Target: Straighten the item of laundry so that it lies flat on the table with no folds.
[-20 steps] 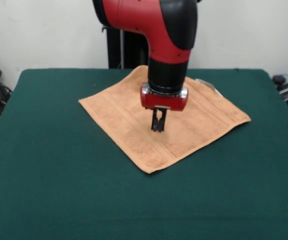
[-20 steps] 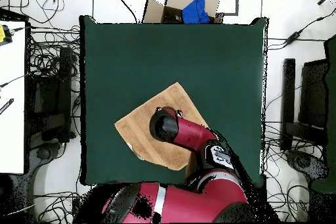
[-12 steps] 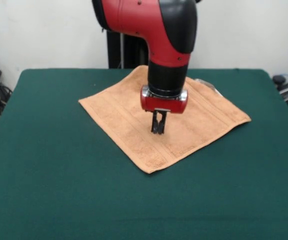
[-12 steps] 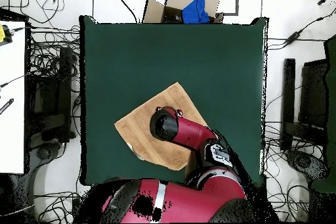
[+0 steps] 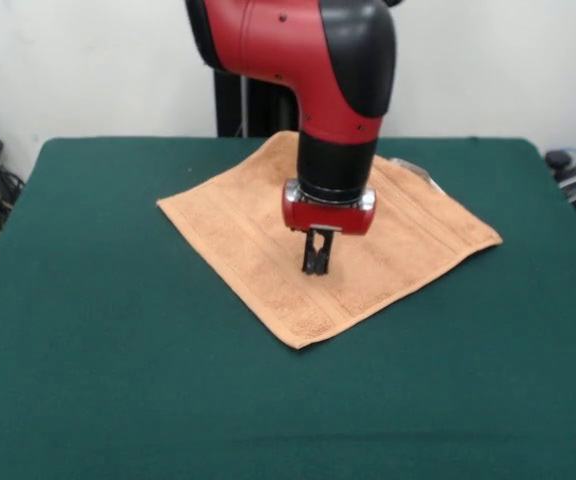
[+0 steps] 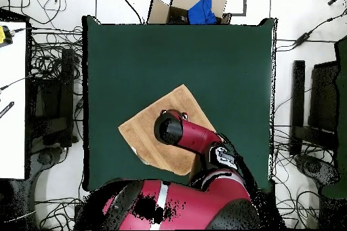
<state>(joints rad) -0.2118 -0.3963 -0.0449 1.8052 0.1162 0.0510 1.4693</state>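
The light orange-tan towel [image 5: 233,235] lies spread like a diamond on the green table [image 5: 108,380], and no folds show in the front view. A small white tag [image 5: 414,166] sticks out at its far right edge. My gripper [image 5: 315,266] points straight down over the towel's middle, its two black fingers pressed together with nothing visibly between them. The tips are at or just above the cloth. In the overhead view the arm's wrist [image 6: 169,129] covers the gripper and the middle of the towel [image 6: 142,125]; the towel lies on the table [image 6: 203,52] on the side nearer the robot.
A cardboard box [image 6: 190,5] with something blue in it stands off the table's far edge in the overhead view. Cables and equipment lie on the floor at both sides.
The gripper has dropped slightly toward the towel. The towel itself has not moved.
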